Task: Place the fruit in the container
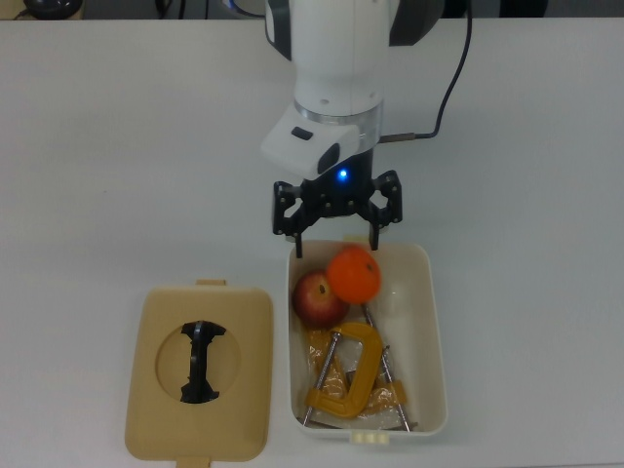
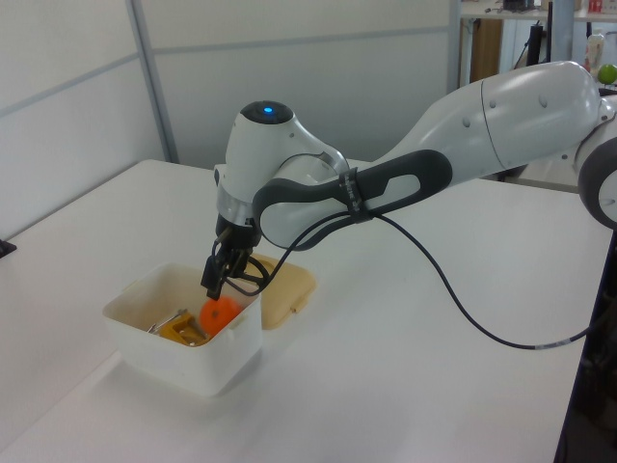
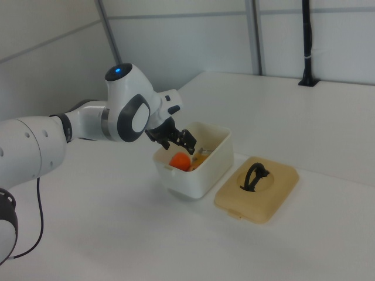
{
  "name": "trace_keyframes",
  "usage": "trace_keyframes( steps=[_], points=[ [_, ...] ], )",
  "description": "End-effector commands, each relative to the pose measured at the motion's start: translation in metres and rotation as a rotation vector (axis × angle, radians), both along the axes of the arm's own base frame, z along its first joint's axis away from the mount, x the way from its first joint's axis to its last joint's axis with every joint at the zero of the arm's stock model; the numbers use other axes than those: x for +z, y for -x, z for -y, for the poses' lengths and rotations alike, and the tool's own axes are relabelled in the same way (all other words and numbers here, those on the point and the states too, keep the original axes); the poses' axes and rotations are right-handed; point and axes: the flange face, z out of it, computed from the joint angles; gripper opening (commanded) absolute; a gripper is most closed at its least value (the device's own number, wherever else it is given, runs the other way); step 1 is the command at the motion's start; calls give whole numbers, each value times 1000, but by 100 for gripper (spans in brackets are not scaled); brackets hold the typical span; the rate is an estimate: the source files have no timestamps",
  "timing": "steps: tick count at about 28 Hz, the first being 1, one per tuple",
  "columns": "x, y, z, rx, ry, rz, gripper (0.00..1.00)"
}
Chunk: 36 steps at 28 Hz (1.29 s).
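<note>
Bearing container (image 1: 429, 322), white table (image 1: 117, 146).

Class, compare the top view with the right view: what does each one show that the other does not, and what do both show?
Only the top view clearly shows the apple inside the container. Only the right view shows the wall panels behind the table and a black post. Both show the open gripper above the container, the orange inside it, and the tan lid beside it.
</note>
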Motion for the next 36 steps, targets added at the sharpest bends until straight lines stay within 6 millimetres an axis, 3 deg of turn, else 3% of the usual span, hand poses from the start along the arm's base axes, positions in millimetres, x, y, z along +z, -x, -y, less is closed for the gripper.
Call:
trace_keyframes(
  steps=[1,11,22,36],
  points=[
    [11,10,22,-42,41,-70,100],
    [43,58,87,23,133,-373,100],
    [36,64,121,-27,121,-440,100],
    [42,69,134,-55,98,-463,100]
  ],
)
